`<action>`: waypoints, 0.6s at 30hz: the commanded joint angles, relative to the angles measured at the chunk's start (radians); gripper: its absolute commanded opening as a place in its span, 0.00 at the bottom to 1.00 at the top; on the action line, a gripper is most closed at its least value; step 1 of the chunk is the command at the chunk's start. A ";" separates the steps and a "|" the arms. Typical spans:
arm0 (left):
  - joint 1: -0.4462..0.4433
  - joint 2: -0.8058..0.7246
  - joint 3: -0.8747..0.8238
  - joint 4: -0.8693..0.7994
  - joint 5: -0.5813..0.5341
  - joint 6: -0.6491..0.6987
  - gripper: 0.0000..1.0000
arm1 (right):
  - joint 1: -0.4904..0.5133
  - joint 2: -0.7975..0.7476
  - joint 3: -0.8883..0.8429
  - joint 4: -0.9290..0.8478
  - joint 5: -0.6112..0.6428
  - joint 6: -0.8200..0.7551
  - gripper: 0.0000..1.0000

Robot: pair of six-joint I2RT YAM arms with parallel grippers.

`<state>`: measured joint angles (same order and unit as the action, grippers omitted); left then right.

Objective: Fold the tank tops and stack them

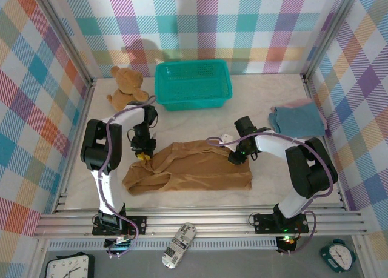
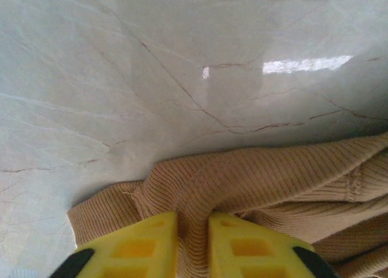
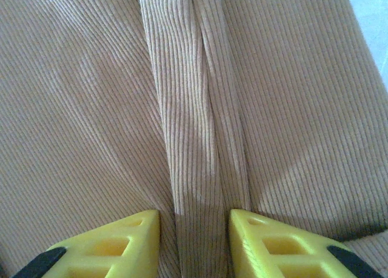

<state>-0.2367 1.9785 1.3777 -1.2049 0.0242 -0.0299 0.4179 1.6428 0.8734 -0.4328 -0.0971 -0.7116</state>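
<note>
the ochre tank top [image 1: 200, 172] is ribbed knit, bunched at its left end and flatter toward the right. it lies across the lower centre of the tabletop [image 1: 194, 126]. the left gripper [image 1: 144, 152] pinches a ridge of cloth at the top's upper-left edge. the right gripper [image 1: 235, 158] is closing on a raised fold near its upper-right corner. the slate blue tank top [image 1: 296, 118] lies folded at the right edge.

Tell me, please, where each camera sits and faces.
Top external: above and behind the bases, looking down on table, left arm, right arm, ochre tank top.
Left wrist: on the left arm, looking past the left gripper at the top's bunched edge and table.
Right wrist: on the right arm, looking past the right gripper at ribbed cloth.
Shared: the ochre tank top, between the fingers of both grippers.
</note>
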 commanded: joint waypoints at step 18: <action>0.074 -0.043 0.237 -0.148 -0.213 -0.011 0.00 | -0.032 0.025 -0.020 -0.098 0.038 0.020 0.32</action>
<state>-0.1905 1.9743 1.5867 -1.2846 -0.1280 -0.0338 0.4004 1.6428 0.8745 -0.4389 -0.0937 -0.7036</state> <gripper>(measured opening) 0.049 0.319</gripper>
